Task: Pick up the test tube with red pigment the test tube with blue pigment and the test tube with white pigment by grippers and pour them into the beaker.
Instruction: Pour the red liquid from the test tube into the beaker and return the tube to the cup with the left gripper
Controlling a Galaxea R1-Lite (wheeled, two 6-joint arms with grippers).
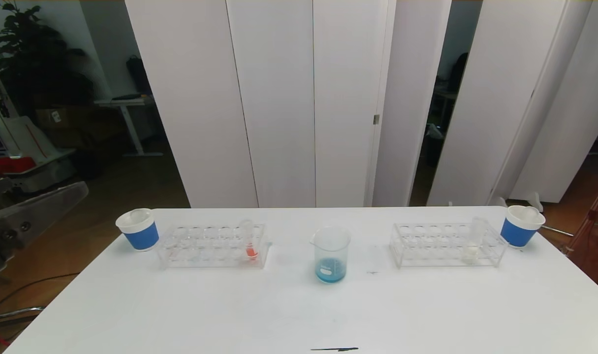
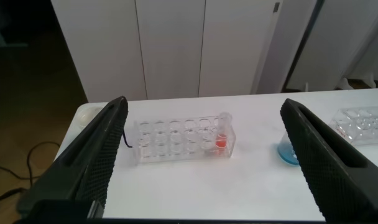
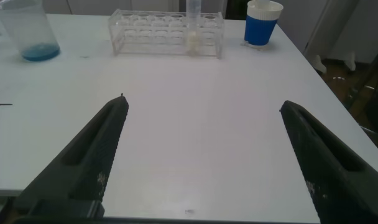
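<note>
The test tube with red pigment (image 1: 250, 243) (image 2: 222, 134) stands upright at the right end of the left clear rack (image 1: 210, 246). In the right rack (image 1: 441, 243) stands the test tube with white pigment (image 1: 472, 241) (image 3: 194, 31). The beaker (image 1: 331, 255) (image 2: 287, 149) (image 3: 30, 31) is between the racks and holds a little blue liquid. The test tube with blue pigment is out of view. My left gripper (image 2: 202, 102) is open, held back from the left rack. My right gripper (image 3: 202, 102) is open over bare table, well short of the right rack. Only the left one shows in the head view.
A blue-and-white paper cup (image 1: 137, 228) stands left of the left rack; another (image 1: 521, 225) (image 3: 262, 22) stands right of the right rack. A thin dark mark (image 1: 334, 349) lies at the table's front edge. White panels stand behind the table.
</note>
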